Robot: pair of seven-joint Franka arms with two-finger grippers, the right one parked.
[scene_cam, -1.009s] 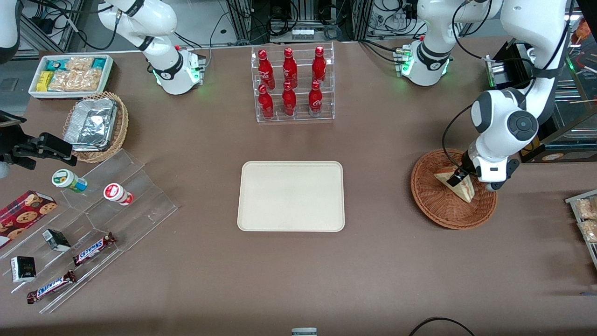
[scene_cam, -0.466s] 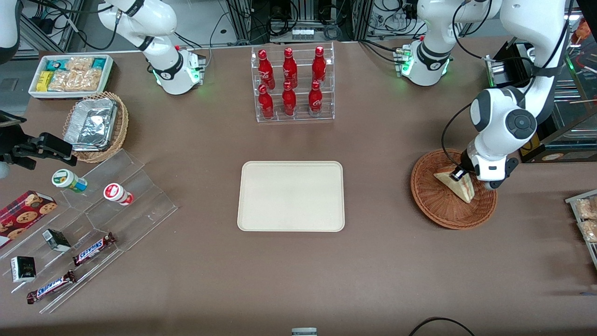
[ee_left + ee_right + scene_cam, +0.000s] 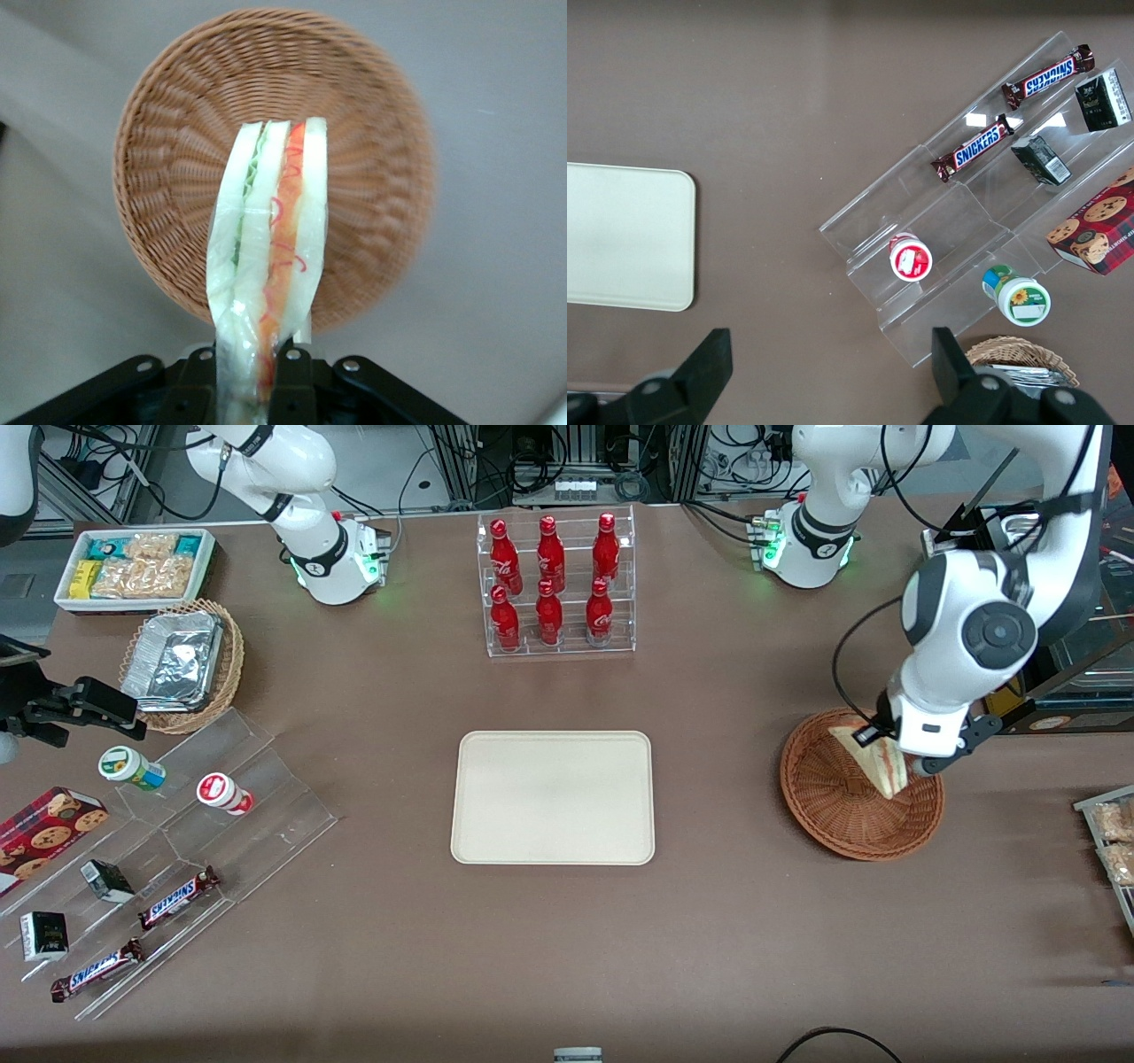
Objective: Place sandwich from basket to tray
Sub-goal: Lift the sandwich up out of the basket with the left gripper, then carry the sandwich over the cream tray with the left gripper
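Observation:
My left gripper [image 3: 873,737] is shut on the sandwich [image 3: 877,762], a wedge of pale bread with a pink-red filling, and holds it lifted above the round reddish-brown wicker basket [image 3: 842,815]. In the left wrist view the sandwich [image 3: 270,239] hangs edge-on from between the black fingers [image 3: 297,376], over the basket [image 3: 372,159], which holds nothing else. The cream-white tray [image 3: 553,797] lies bare at the table's middle, toward the parked arm from the basket. It also shows in the right wrist view [image 3: 625,235].
A clear rack of red bottles [image 3: 556,584] stands farther from the front camera than the tray. A tan basket with a foil container [image 3: 182,660], a white snack bin [image 3: 133,567] and a clear stepped stand with snacks [image 3: 168,850] lie toward the parked arm's end.
My left gripper has risen with the sandwich, lifting it off the basket floor. The basket has not moved.

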